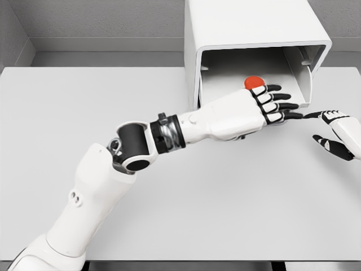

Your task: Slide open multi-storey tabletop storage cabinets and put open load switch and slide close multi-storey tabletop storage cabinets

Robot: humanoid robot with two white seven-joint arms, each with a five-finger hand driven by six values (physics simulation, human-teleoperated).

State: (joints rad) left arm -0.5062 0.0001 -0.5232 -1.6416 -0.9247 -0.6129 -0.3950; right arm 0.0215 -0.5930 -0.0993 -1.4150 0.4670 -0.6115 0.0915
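Note:
A white tabletop storage cabinet (248,28) stands at the back of the table, its lowest drawer (300,76) slid out toward me. My left hand (275,103) reaches across the drawer mouth with its back to the camera and its fingers stretched straight to the right. Just above its little finger, inside the drawer, peeks the red top of the load switch (254,82); the rest of the switch is hidden behind the hand, and I cannot tell whether they touch. My right hand (331,129) hovers over the table just right of the drawer front, fingers spread and holding nothing.
The pale grey table (84,101) runs out to the left and toward its front edge (225,261). Grey walls close in behind the cabinet. The left forearm and elbow (135,144) stretch diagonally across the table's middle.

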